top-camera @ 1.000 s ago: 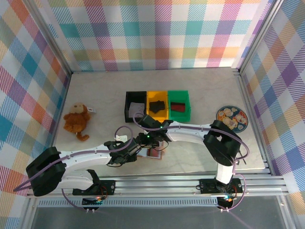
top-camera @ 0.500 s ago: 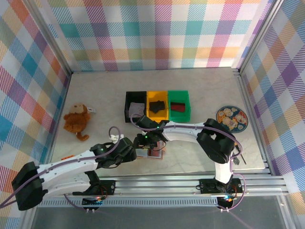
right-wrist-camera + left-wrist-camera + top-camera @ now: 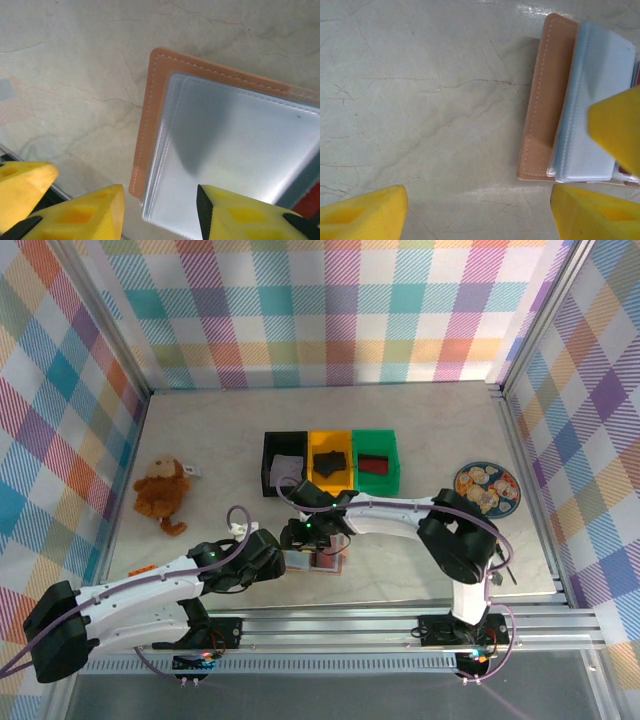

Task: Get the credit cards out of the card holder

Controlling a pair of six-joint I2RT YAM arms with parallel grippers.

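While card holder (image 3: 542,100) lies open | both jaws parted near it

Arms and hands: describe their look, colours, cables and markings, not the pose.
Left arm and right arm are white links with black joints, each trailed by a looping lilac cable. A small green light glows near the right wrist. Left hand and right hand carry blocky yellow fingers with moulded recesses. No markings legible.

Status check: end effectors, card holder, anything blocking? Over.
Left end effector open, beside the card holder. Right end effector open, above it. Holder lies open on table. Nothing held; arms close together.
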